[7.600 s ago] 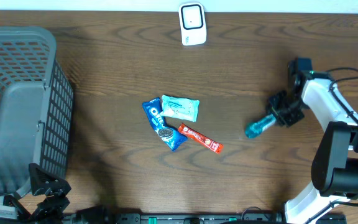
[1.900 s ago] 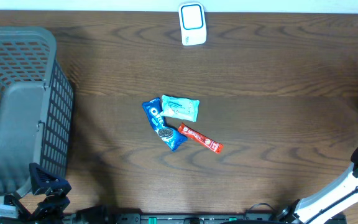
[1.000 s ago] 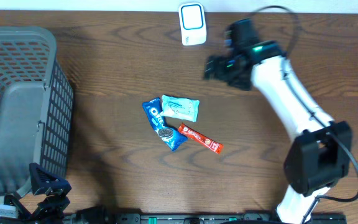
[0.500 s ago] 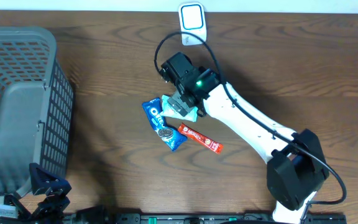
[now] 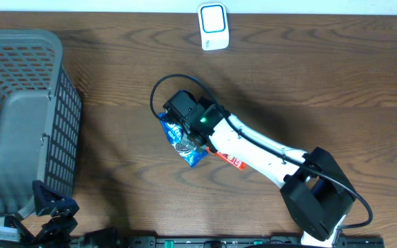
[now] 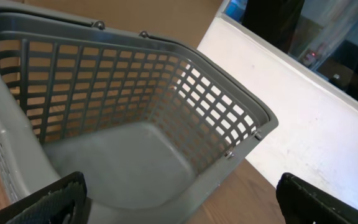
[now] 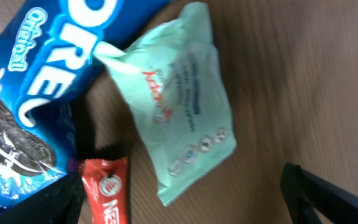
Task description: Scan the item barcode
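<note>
Mint-green packet is lying flat on the wooden table. I am guessing it is the item to scan, because it is sitting right in the middle of the right wrist view. One of its corners is touching the blue Oreo pack. A red stick is also touching the Oreo pack and is lying just beside the packet's near end. From above, the arm is hiding the packet.

The right gripper is hanging just over the packet. Its two fingers are spread wide and are gripping nothing. One finger is sitting on the Oreo pack's side, and the other is over bare wood on the side away from the Oreo pack.

The packet's long way is running from the fingers out ahead, alongside the Oreo pack. So the fingers are crossing its short way, which looks like a good line-up for a pinch. Only the near end is lying between them, so I think the gripper needs to go down and maybe a bit forward. The finger on the Oreo pack's side could land on the red stick.

The left gripper is well apart from the Oreo pack, wide open and empty, looking into the gray basket. The right arm is much nearer.

The white scanner is waiting well apart from the Oreo pack, at the far table edge.
</note>
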